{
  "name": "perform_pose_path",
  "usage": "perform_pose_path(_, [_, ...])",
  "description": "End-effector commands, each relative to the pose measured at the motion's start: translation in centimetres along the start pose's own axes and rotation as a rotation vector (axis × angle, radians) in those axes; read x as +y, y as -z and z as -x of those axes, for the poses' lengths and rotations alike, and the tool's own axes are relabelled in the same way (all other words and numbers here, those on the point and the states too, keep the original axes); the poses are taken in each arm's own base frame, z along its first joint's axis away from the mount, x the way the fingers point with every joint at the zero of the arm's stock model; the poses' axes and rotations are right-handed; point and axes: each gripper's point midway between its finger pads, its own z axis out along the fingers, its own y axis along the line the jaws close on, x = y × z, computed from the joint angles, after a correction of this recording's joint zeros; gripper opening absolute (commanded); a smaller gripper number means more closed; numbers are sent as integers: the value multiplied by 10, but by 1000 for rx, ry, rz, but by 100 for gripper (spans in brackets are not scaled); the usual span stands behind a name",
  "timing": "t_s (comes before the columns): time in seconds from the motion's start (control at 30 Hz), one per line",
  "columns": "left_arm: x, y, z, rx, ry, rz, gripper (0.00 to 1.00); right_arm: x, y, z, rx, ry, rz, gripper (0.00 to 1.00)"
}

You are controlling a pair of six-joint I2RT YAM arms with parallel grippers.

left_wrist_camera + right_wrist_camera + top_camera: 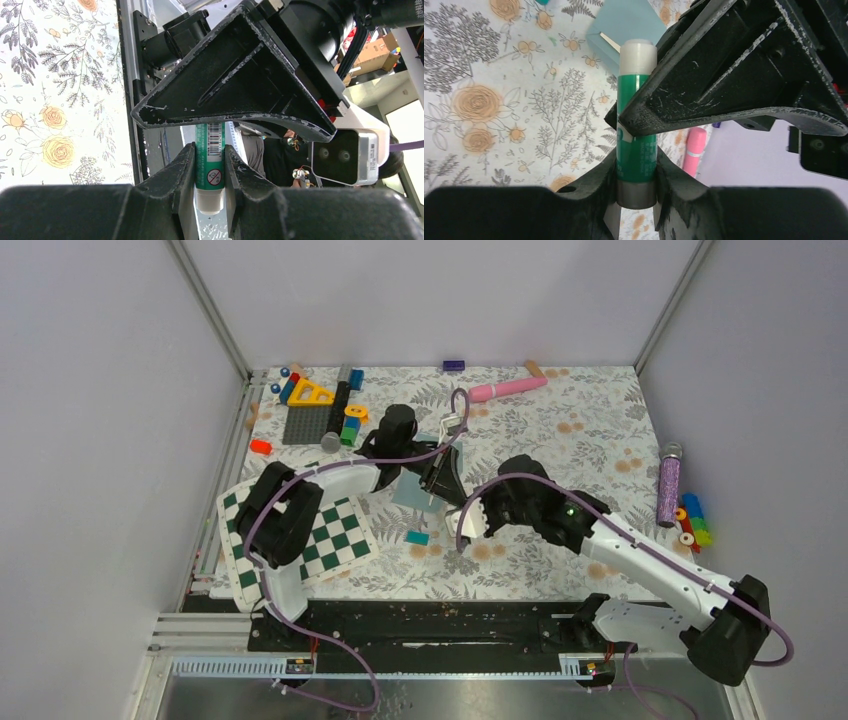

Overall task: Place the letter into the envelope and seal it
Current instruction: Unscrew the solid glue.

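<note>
A green glue stick [631, 85] with a white cap and a grey base is held between both grippers above the middle of the table. My right gripper [636, 157] is shut on its grey base end. My left gripper [209, 150] is shut on it near the white cap [209, 200]. The two grippers meet at the centre, left [440, 480] and right [470, 522]. The teal envelope [410, 492] lies flat on the floral cloth under them, partly hidden by the left gripper. At its edge [624, 25] shows a thin pale strip. I cannot tell whether that strip is the letter.
A green-white checkerboard [335, 535] lies at the left under the left arm, and a small teal block [417, 538] sits in front of the envelope. A grey brick plate [310, 420] and toys are at the back left, a pink tube [508, 389] at the back, and a purple glitter tube [669, 485] at the right.
</note>
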Motion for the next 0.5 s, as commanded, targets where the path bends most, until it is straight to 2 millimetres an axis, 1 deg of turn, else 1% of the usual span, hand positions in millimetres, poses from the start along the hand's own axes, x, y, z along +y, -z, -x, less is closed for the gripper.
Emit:
perform_pose_path(0.0, [-24,15,26,-55,-185,30,0,48,4,8,-18,-159,234,18])
perform_pose_path(0.07, [-20,16,28,-63,-188,69,0,47,4,11,-12,-213,265,19])
perform_pose_path(0.1, [-14,17,30,-63,-226,114,0,47,5,13,-8,-247,281,19])
perform_pose_path(0.13, [-5,18,24,-39,-227,184,0,47,5,15,-7,-270,304,19])
perform_pose_path(0.17, [1,19,10,22,-244,241,0,50,7,17,-2,-307,336,20])
perform_pose_path(0.2, [2,18,8,43,-262,260,0,50,8,21,-8,-333,360,21])
perform_pose_path(0.27, [-2,17,8,38,-255,234,0,51,10,28,-19,-380,408,23])
perform_pose_path(0.37, [2,19,8,31,-280,280,0,53,13,37,-37,-453,469,28])
perform_pose_path(0.47, [-4,20,8,25,-309,295,0,51,14,45,-60,-539,504,31])
